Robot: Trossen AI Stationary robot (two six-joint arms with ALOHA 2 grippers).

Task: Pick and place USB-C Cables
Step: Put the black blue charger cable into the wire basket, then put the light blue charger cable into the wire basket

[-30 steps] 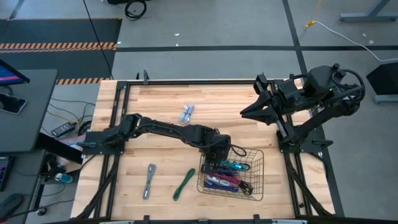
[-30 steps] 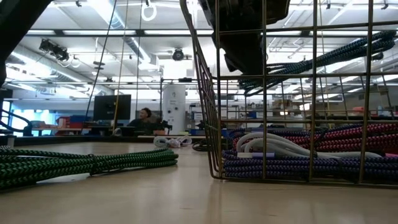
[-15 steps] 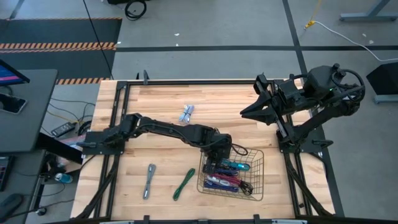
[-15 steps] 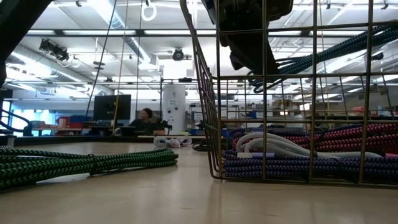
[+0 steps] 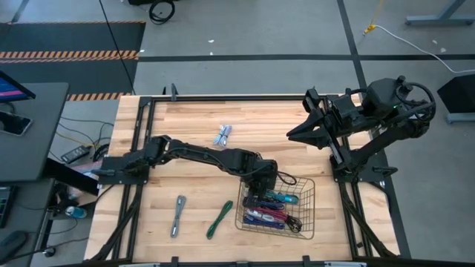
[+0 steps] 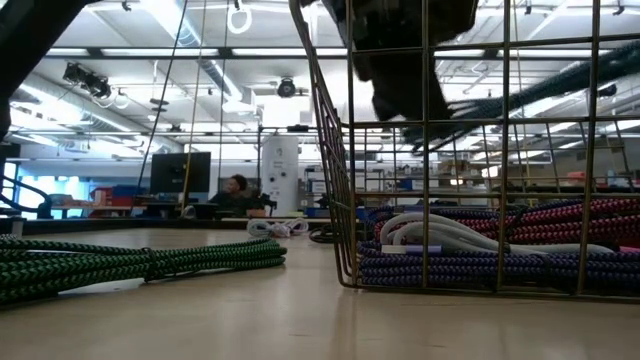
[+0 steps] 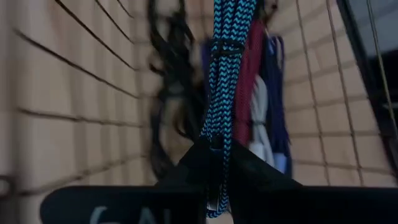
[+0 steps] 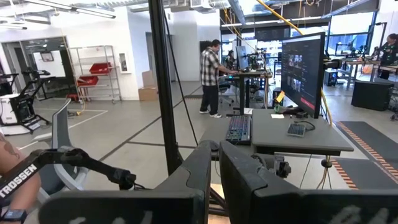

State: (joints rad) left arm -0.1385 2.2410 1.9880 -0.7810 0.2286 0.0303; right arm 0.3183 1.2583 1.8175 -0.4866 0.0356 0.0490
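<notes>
My left gripper (image 5: 264,194) reaches over the brass-coloured wire basket (image 5: 306,222) and is shut on a teal-and-black braided cable bundle (image 7: 225,68). The bundle hangs inside the basket walls, above the pile, and shows in the low view (image 6: 540,92). Red, purple, white and black bundles (image 5: 269,216) lie on the basket floor. Three bundles lie loose on the table: a silver-white one (image 5: 223,135), a grey one (image 5: 178,215) and a green one (image 5: 220,219). My right gripper (image 8: 214,171) is shut and empty, raised at the table's far right (image 5: 293,133). My left gripper pinches the teal bundle near one of its ends (image 7: 214,163) between its two fingers. The bundle runs on forward past the fingertips. It is lifted clear of the cables in the basket and lies nearly level toward the table's right (image 6: 600,78).
The basket walls (image 6: 335,200) stand close around my left gripper. The green bundle (image 6: 140,262) lies just left of the basket. A black frame runs along the table's edges (image 5: 223,96). People are in the room beyond the table (image 8: 210,78).
My left gripper has gone a little toward the table's right edge over the basket, still shut on the teal bundle. The bundle hangs much as before.
</notes>
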